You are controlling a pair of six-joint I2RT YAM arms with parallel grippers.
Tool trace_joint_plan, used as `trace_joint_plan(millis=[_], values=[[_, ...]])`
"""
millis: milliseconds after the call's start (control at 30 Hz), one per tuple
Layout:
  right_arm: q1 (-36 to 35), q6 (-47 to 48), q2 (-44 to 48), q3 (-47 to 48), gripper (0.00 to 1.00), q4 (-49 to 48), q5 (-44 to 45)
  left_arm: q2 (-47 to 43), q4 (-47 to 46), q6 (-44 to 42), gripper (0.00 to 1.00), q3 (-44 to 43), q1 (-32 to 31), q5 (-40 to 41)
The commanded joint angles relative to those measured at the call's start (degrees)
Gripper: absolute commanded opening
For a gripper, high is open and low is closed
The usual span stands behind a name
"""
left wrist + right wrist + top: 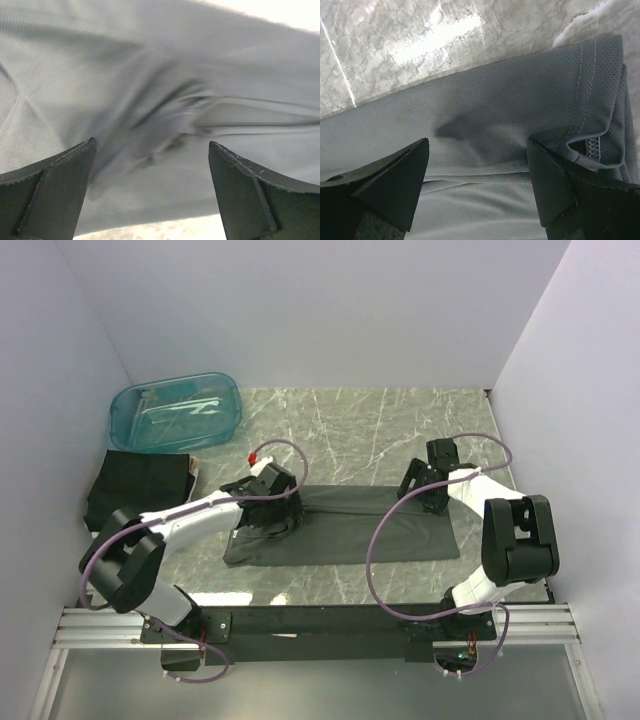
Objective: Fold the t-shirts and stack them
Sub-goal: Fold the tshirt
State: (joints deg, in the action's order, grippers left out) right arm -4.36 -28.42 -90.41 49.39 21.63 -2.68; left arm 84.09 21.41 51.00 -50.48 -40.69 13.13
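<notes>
A dark grey t-shirt (350,525) lies folded into a long strip across the middle of the marble table. My left gripper (268,508) is open just above its left end, over wrinkled fabric (165,125), with nothing between the fingers. My right gripper (428,490) is open over the strip's right end, above a stitched hem and folded layers (520,125), also holding nothing. A second black t-shirt (135,485) lies folded at the table's left edge.
A translucent teal tub (175,412) stands at the back left, just behind the folded shirt. Marble tabletop (380,430) shows behind and in front of the strip. Grey walls close in on both sides and at the back.
</notes>
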Motion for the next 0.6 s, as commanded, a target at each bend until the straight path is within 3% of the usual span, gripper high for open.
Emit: trace_joint_plan(millis=[0, 300, 400, 567], values=[[-0.1, 0.7, 2.3, -1.8, 0.86, 1.2, 1.3, 2.1, -0.9, 3.5, 0.99, 2.3, 1.0, -1.5], [-0.5, 0.7, 8.1, -9.8, 0.86, -0.4, -2.3, 13.1, -7.3, -0.4, 0.99, -1.5, 9.5, -7.1], [-2.9, 0.0, 8.9, -11.9, 0.86, -0.4, -2.7, 21.5, -7.9, -6.0, 0.99, -11.6, 12.5, -8.8], [-12.1, -5.4, 14.8, -18.9, 0.86, -0.3, -2.5, 41.9, 2.8, -9.9, 1.0, -41.4, 13.3, -10.0]])
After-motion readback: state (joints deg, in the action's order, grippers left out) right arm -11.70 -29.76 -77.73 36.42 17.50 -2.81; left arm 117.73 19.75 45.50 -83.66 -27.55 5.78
